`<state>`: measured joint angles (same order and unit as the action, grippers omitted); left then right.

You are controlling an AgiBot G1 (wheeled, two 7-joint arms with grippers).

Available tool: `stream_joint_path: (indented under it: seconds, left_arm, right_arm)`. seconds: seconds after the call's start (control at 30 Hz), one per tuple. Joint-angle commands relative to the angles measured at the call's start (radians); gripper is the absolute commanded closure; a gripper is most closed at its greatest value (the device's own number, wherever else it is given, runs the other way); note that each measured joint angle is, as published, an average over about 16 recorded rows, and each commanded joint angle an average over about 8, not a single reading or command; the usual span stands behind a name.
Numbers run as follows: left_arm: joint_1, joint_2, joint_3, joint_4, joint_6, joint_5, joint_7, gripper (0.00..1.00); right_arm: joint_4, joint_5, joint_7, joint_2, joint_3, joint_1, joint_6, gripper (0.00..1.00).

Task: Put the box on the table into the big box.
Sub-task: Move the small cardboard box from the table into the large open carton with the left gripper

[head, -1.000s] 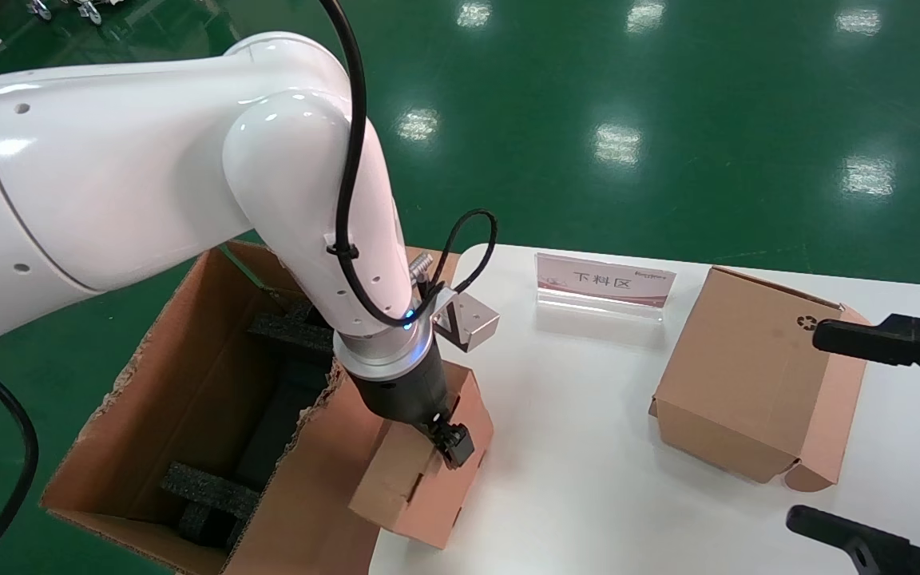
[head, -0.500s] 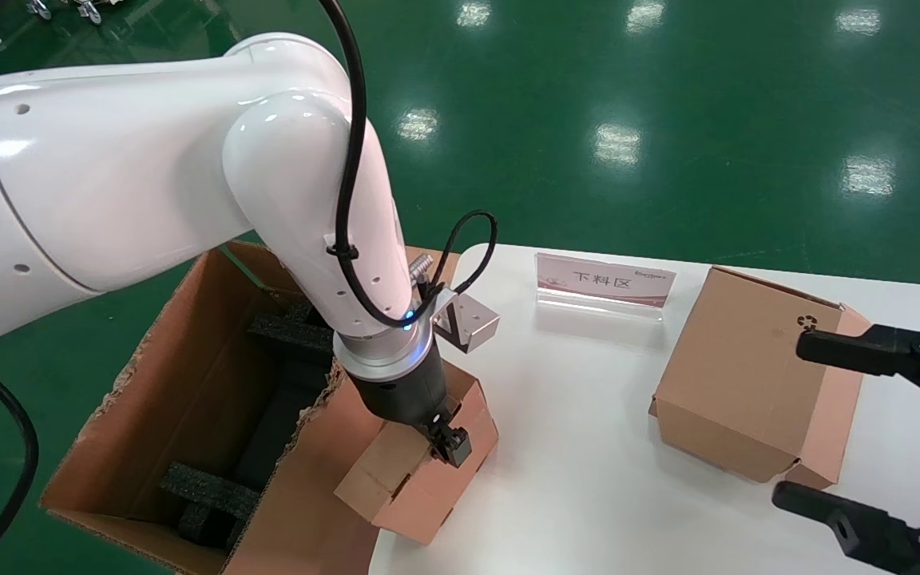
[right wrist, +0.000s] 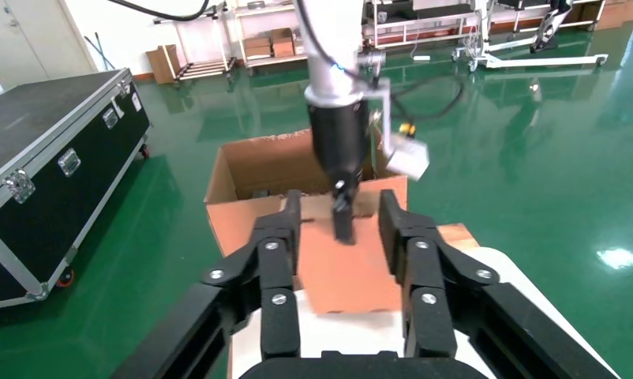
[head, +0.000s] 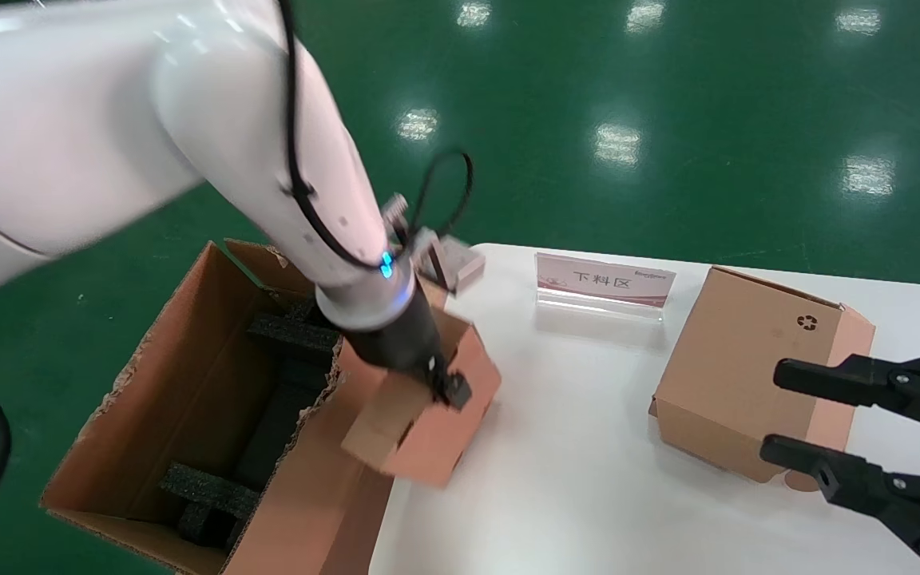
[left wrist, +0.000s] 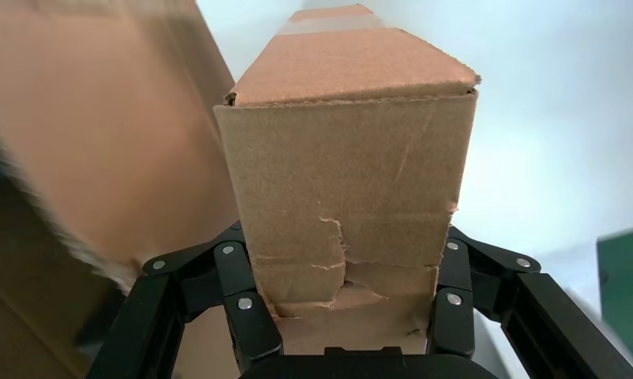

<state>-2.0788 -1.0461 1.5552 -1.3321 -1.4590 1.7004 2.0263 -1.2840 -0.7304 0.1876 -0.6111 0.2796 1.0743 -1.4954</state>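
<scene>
Reaching down from the upper left of the head view, the left arm slants toward the table's near-left corner, its left gripper clamped on the box. In the left wrist view the jaws press both side walls of the box, whose lower face is creased and torn between the fingers. The box is tilted and appears lifted off the table, right beside the big box, over the table edge next to the big box's ragged rim.

The right gripper hangs at the table's right end, just in front of the marked box, jaws half-closed and still closing with nothing between them. The right wrist view looks through its fingers at the box and the big box beyond.

The left arm hides the big box's far corner and part of the box's top, and its upper part is blurred. The right arm is cut off by the frame edge; only its fingers show.

Counted: two small boxes, one big box with black foam blocks inside, one sign at the table's back edge.
</scene>
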Motion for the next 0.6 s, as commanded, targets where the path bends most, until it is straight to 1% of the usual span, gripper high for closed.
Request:
stream_joint_path:
  seconds: [0.03, 0.23, 0.43, 0.6]
  left_arm:
    - [-0.013, 0.016, -0.020, 0.005, 0.007, 0.009, -0.004, 1.00]
    - [-0.070, 0.094, -0.118, 0.002, 0.016, 0.035, -0.053, 1.00]
    - [-0.131, 0.191, -0.223, -0.006, 0.024, 0.071, -0.129, 1.00]
    - [-0.175, 0.268, -0.276, -0.012, 0.022, 0.110, -0.205, 1.00]
  right_arm:
    - [0.000, 0.000, 0.000, 0.000, 0.000, 0.000, 0.000, 0.00]
    - [0.000, 0.000, 0.000, 0.000, 0.000, 0.000, 0.000, 0.00]
    - [0.000, 0.000, 0.000, 0.000, 0.000, 0.000, 0.000, 0.00]
    - [0.000, 0.000, 0.000, 0.000, 0.000, 0.000, 0.000, 0.00]
